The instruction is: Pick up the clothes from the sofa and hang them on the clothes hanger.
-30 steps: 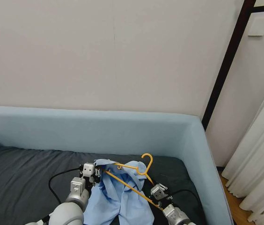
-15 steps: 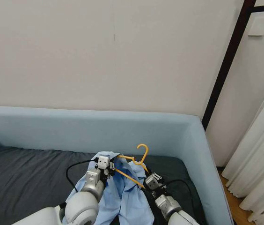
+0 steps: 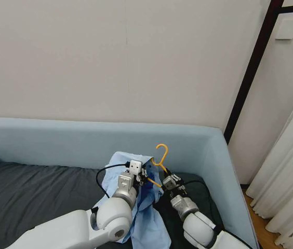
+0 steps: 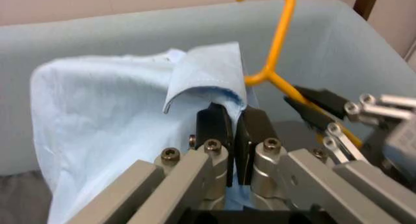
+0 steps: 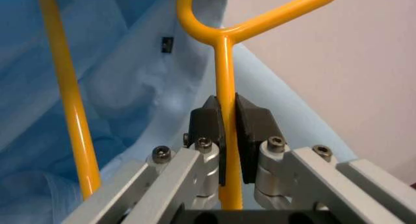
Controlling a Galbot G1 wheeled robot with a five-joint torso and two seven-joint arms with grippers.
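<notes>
Above the sofa [image 3: 42,142] seat, near its right end, the left tool [image 4: 234,129] pinches the collar of a pale blue shirt [image 4: 104,102], beside the orange hanger [image 5: 224,68] whose wire the right tool [image 5: 224,119] clamps. That thin wire may well swivel, letting the shirt slide off.

In the head view the blue shirt [image 3: 147,228] drops behind the left arm [image 3: 110,220] and off the bottom edge, so its hem's a mystery. One end of the yellow hanger [image 3: 164,153] is buried in cloth, the hook and part of the bar in sight. Left gripper [image 3: 142,179] and right gripper [image 3: 165,180] are small there but visible. Left wrist view: hook top clipped, right gripper blurry and cut off. Right wrist view: hook clipped too, rod's end hidden behind the gripper body
</notes>
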